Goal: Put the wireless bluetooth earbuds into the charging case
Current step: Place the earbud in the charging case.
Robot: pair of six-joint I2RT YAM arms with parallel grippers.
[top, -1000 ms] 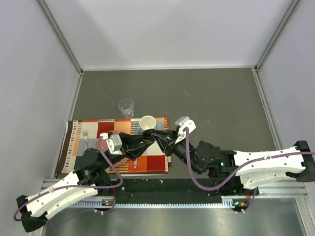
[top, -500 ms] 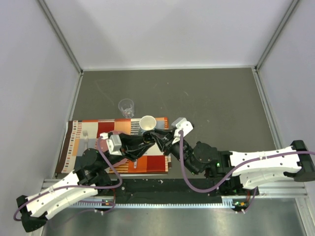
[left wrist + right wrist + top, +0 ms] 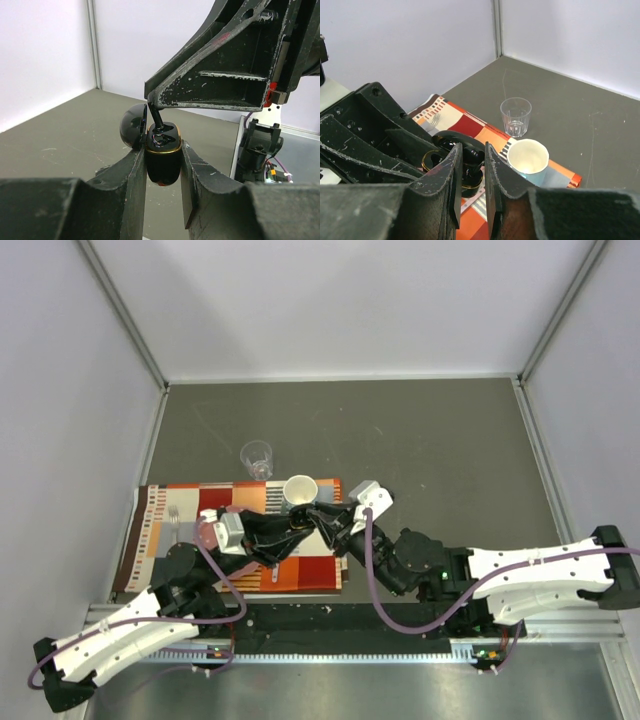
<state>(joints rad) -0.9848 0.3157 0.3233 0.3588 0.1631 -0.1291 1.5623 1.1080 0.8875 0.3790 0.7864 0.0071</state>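
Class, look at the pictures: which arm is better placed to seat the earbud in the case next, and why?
Right. The right gripper pinches the earbud at the mouth of the open case, so it probably only needs to lower. The left gripper is clamped around the case, holding it upright.

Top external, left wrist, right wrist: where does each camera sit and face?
Top external: overhead behind the bases, facing down on the table; both arms show.
Left wrist: looks along the left gripper at its clamped charging case.
Right wrist: looks past the right gripper down at white mug and glass.
Shared: both wrist views show the charging case.
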